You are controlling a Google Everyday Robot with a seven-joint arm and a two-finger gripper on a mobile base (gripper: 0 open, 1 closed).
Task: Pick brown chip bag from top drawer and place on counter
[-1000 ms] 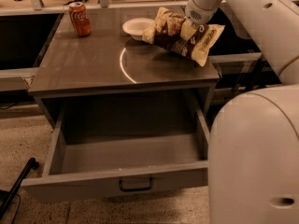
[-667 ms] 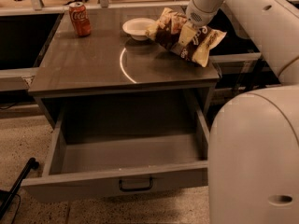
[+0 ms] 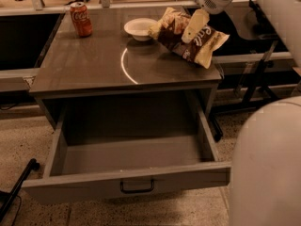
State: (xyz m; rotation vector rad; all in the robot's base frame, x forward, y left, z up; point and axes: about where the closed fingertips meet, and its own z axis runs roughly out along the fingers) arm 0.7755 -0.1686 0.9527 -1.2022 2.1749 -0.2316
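On the counter, the soda can stood at 10 o'clock and the bowl at 12, just beside the brown chip bag at 2. The gripper was open above the bag. The top drawer stood open at 6 o'clock, below the counter.

Red soda can at rear left, white bowl to its right, speckled floor below
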